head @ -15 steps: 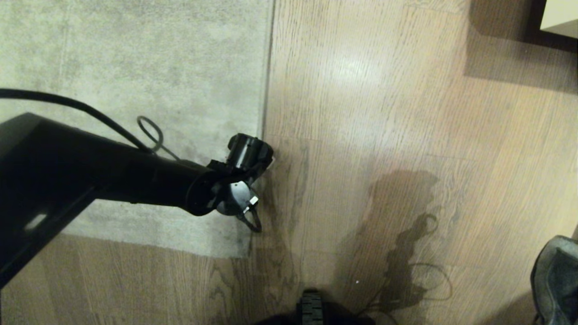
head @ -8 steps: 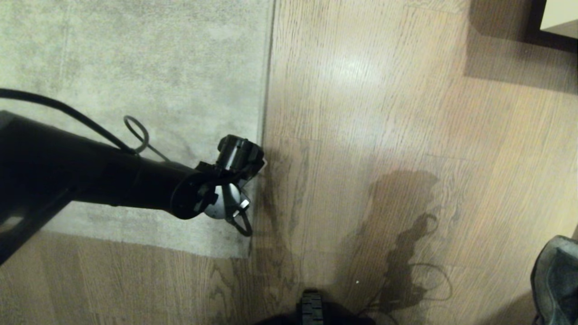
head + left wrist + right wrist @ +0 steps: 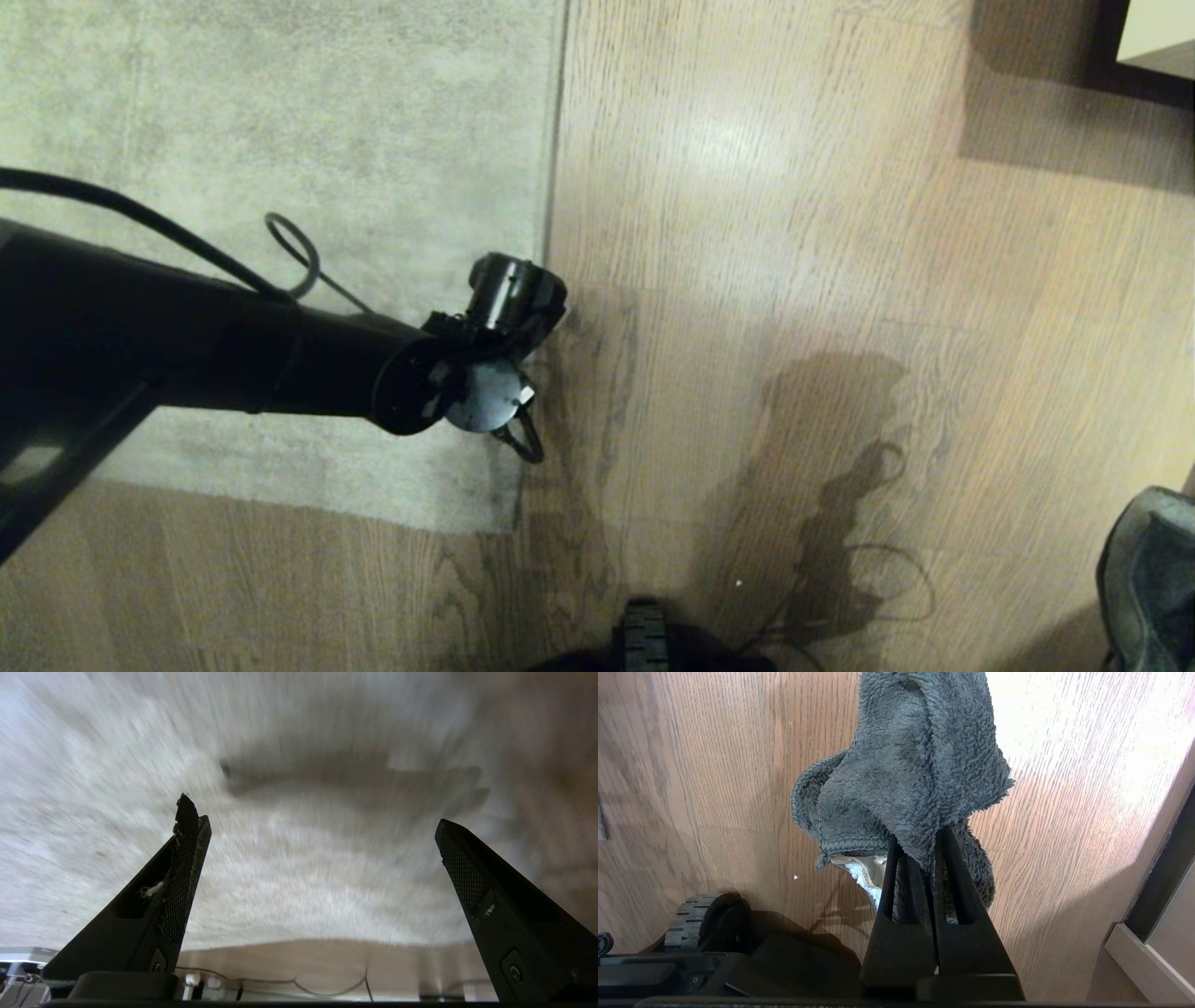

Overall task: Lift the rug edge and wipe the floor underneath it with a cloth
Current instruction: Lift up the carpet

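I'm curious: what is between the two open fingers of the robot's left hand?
Only the rug, seen in the left wrist view; the left gripper holds nothing.

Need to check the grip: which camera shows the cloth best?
Right wrist view: the cloth is in its upper middle, pinched in the shut right gripper. The head view catches only a corner; the left wrist view shows none.

Your rug [image 3: 280, 112] lies on the floor [image 3: 794, 233] at the left, with its straight edge running away from you and its near corner ahead of the base. Your left tool [image 3: 310, 812] sits over the rug beside that edge. Your right tool [image 3: 927, 851], at the far right, has the cloth [image 3: 906, 765] above the floor
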